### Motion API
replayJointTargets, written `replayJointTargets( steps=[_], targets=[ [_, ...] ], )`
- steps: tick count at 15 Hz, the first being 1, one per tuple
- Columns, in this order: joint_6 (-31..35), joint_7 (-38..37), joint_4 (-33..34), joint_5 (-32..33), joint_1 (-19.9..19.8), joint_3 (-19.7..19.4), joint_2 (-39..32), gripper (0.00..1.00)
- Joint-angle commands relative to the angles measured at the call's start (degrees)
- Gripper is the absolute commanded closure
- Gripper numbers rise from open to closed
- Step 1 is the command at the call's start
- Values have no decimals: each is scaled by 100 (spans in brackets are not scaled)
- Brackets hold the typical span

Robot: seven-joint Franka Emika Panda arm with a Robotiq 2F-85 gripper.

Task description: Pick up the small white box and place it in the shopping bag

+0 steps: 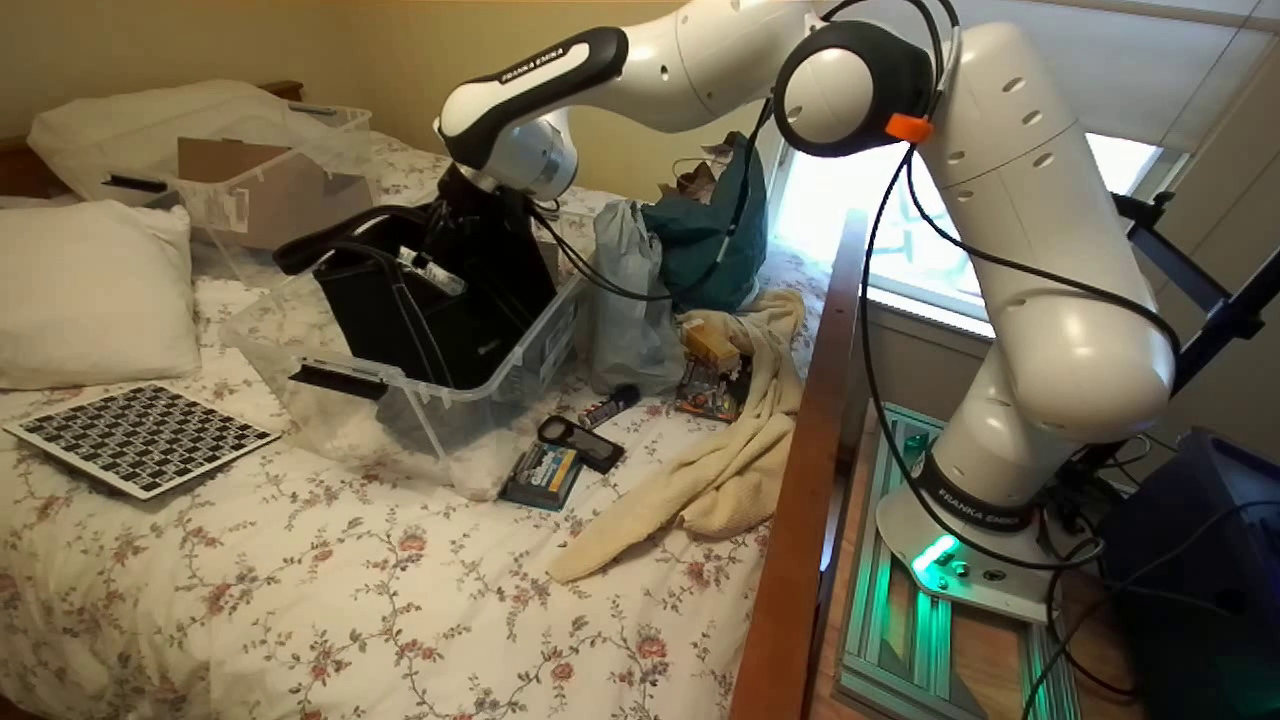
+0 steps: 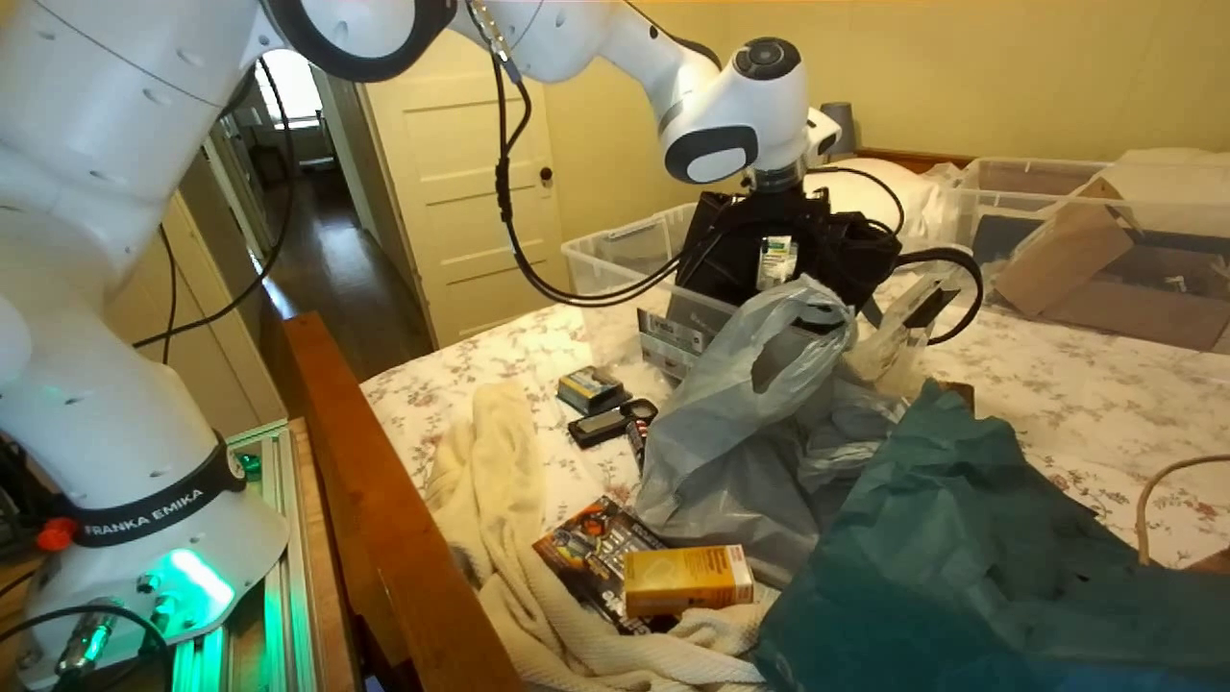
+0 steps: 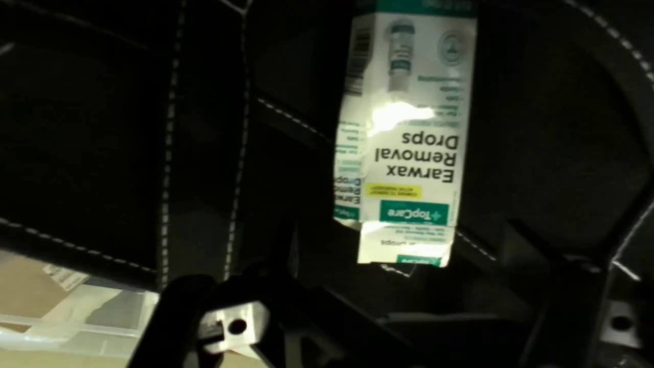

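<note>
One checkered board [image 1: 145, 440] lies near left on the bed [image 1: 430, 600] in an exterior view, with a small dark pack [image 1: 543, 475] and a black gadget [image 1: 582, 445] to its right. Just beyond stands a clear bin [image 1: 425, 386], and in it the bag [image 1: 490, 335], its handles [image 1: 300, 255] on the left. At the bag's mouth is the gripper [image 3: 403, 240]; the wrist view shows its fingers [image 3: 569, 301] spread, with a gap on either side of the white box [image 3: 409, 107] and nothing pinched. The box shows tilted against the bag's black, stitched panels, so it appears to be inside; whether it lies on the bottom or leans on a wall I cannot tell. It should handle as light, thin card, stiff along its edges, easy to dent on its broad faces, and rather slippery, judging by the bright glare. If it needs taking up again, the best hold is probably across the two long sides, about midway, with a gentle squeeze; the near end could crumple. Placing looks nearly done, and a careless lift might snag the handles. Far left, another bin [image 1: 240, 208] holds cardboard [image 1: 275, 200].
</note>
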State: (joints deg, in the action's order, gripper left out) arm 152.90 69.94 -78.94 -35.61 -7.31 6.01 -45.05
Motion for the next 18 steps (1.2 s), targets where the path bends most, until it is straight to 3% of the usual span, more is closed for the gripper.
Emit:
replayJointTargets(
  steps=[1,6,9,13,18],
  targets=[
    [553,-926,-437,752,42,-159,334,0],
    [316,-2294,-635,2105,124,-413,395,0],
    [1,-2668,-665,2562,-5,-241,388,0],
    [-400,-2627,-557,2553,-254,145,300,0],
    [-315,-2634,-425,2555,-313,222,120,0]
  ],
)
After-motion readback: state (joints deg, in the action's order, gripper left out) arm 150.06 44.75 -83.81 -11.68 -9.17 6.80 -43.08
